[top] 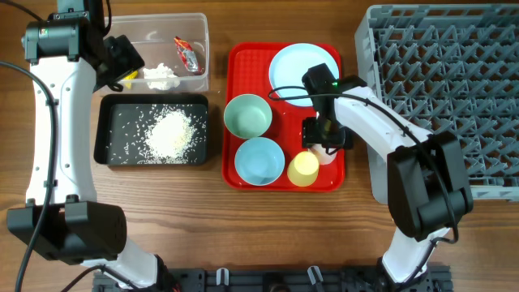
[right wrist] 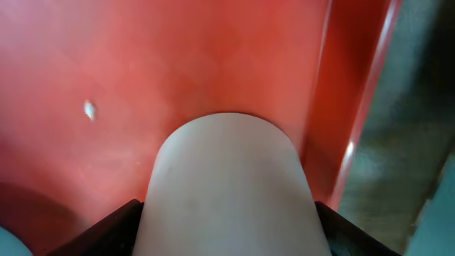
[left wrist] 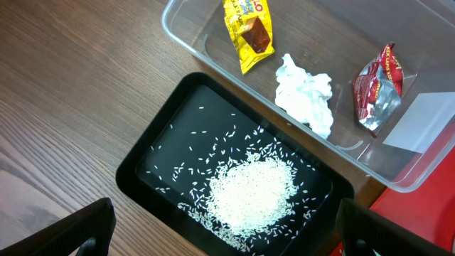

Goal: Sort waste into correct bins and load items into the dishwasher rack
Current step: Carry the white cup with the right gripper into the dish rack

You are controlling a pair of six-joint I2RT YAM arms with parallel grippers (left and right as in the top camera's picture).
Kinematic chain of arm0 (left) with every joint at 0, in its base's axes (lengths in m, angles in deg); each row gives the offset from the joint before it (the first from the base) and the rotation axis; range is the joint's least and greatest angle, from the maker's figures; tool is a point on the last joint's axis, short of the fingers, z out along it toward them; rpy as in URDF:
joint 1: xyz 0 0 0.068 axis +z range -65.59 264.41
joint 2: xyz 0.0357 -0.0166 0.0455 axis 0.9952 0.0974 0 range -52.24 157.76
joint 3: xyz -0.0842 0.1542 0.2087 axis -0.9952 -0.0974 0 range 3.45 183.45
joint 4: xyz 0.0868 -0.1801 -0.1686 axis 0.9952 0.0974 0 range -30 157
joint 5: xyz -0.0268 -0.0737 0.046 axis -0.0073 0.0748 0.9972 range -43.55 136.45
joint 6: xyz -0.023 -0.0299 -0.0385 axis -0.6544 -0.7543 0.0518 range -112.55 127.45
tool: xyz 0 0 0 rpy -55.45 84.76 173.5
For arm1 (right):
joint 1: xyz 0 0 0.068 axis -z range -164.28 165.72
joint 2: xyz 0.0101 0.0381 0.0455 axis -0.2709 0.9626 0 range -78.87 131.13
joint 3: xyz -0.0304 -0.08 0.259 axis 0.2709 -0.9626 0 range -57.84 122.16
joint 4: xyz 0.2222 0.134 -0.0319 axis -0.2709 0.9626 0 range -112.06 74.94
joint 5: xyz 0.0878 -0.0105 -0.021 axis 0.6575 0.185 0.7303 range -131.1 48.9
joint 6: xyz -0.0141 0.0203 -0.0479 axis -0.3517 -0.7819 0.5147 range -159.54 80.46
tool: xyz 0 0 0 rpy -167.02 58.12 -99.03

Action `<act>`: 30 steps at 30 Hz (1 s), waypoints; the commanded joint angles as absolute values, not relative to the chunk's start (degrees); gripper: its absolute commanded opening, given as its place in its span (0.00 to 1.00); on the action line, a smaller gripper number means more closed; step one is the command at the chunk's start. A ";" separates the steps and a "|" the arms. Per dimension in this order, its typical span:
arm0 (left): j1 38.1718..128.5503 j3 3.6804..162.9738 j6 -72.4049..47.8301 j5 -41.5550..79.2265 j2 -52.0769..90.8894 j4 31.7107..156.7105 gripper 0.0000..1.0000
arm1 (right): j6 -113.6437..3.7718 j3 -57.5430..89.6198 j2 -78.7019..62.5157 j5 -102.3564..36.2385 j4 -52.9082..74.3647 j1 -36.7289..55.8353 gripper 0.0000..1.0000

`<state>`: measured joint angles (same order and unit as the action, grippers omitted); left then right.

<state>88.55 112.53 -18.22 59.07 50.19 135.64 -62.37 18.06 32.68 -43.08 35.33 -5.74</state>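
The desk carries everything. The dishwasher rack, grey and pegged, stands just to the right of the right end effector and has nothing loaded in it. That end effector is down over the right part of the red tray. The light-blue plate lies just beyond it. The green bowl and blue bowl sit to its left, and the yellow cup is just beside it on the near side.

The pink cup stands directly between its jaws, close to the tray's right rim. The fingers flank the cup's sides at a middling spread, but I cannot tell whether they already pinch it.

The left end effector hangs wide and empty. The black tray of rice is beneath it. The clear tub is just past it, holding the red wrapper, the yellow wrapper and the tissue. The waste looks sorted, so the dishes are what remain.

The step in hand appears to be picking up the pink cup. To do it well:
- Keep the cup centred between the jaws and press evenly on both walls, since a smooth rounded cup can squirt out.
- Lift straight up to clear the tray rim and the yellow cup.
- Then carry it right to the rack and set it between pegs.
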 commanded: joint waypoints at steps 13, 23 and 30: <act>88.77 112.09 -18.94 59.99 49.01 135.62 1.00 | -51.22 46.71 32.07 -34.82 59.00 0.71 0.69; 88.77 112.09 -18.94 59.99 49.01 135.64 1.00 | -45.54 47.70 24.46 -34.69 62.32 29.13 0.70; 88.77 112.09 -18.94 59.99 49.01 135.64 1.00 | -45.97 47.63 24.79 -38.14 60.35 48.21 0.70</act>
